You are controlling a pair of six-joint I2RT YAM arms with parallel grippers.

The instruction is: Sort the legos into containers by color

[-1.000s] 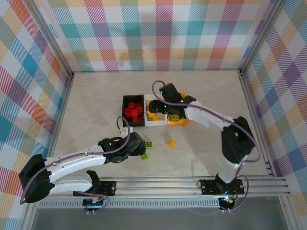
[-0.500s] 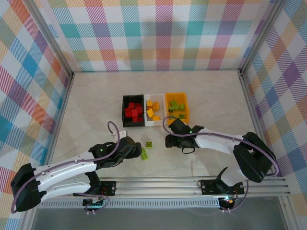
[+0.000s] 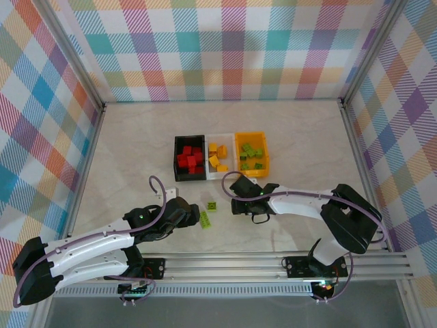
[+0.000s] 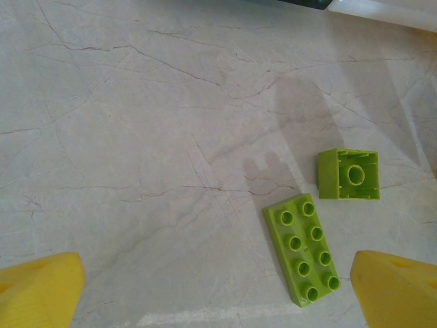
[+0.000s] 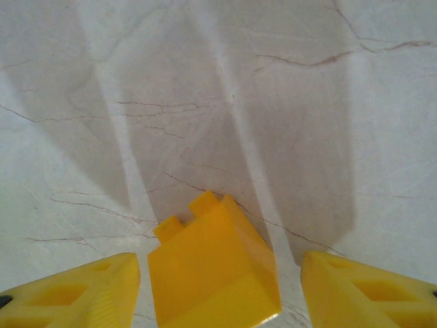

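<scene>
A yellow lego (image 5: 212, 270) sits on the tabletop (image 5: 273, 102) between the right fingers (image 5: 68, 294), which are spread with a gap on either side. Nearby, a square green lego (image 4: 348, 174) and a long green lego (image 4: 302, 255) lie loose ahead of the left fingers (image 4: 34, 287), spread wide and empty. Beyond, red legos (image 3: 190, 159) fill the black bin (image 3: 176, 158), yellow ones the white bin (image 3: 220, 175), green ones the orange bin (image 3: 252, 172), touching in a row on pale, veined stone-look surface ringed by pastel plaid walls (image 3: 225, 48).
</scene>
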